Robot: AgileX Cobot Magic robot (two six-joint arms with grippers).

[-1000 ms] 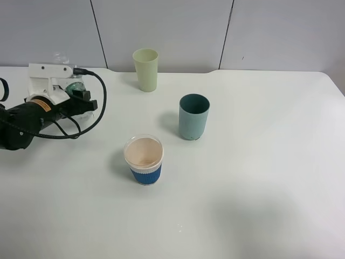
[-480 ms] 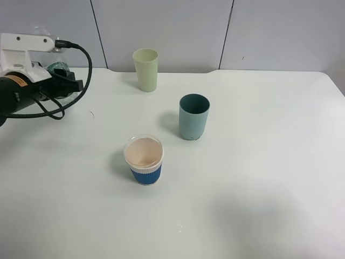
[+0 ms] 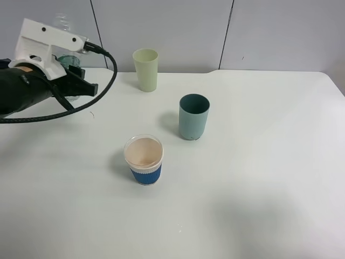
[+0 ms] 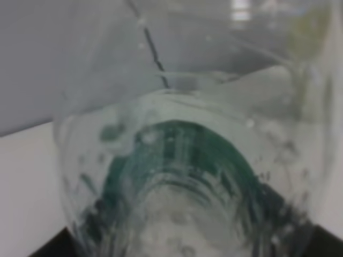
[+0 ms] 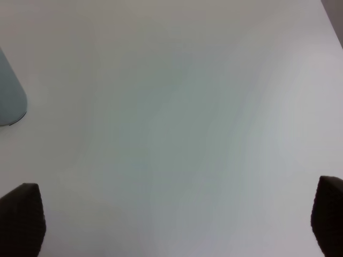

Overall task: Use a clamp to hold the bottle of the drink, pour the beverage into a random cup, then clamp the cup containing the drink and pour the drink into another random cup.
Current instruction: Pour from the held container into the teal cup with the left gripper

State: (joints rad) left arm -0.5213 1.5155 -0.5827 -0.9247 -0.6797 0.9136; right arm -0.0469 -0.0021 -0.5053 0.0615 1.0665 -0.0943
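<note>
1. Jaws of the left gripper point(image 3: 80, 81) are clamped on the bottle point(image 3: 68, 60), with one black finger on each side of its green label band.
2. Gripper and bottle are at the 10 o'clock of the table point(image 3: 259, 178), by the far left edge. The bottle's clear neck shows above the arm's white camera bracket point(image 3: 48, 35), against the grey wall point(image 3: 172, 27). The bottle's base shows just below the black fingers, clear of the table.
3. In the left wrist view the bottle point(image 4: 182, 160) fills the frame, clear and ribbed with green showing through. It is too blurred to read the level of the beverage.
4. The teal tumbler point(image 3: 193, 116) stands upright a little toward 12 o'clock from the table's middle, well apart from the bottle.
5. The blue-banded cup point(image 3: 144, 160) stands upright at the teal tumbler's 8 o'clock, near it but not touching.
6. The pale yellow-green tumbler point(image 3: 146, 70) stands upright at the teal tumbler's 11 o'clock, near the far edge.
7. The right gripper point(image 5: 174, 222) is outside the high view. Its own wrist view shows two dark fingertips spread wide with only bare table between them, and a sliver of the teal tumbler point(image 5: 8, 91).
</note>
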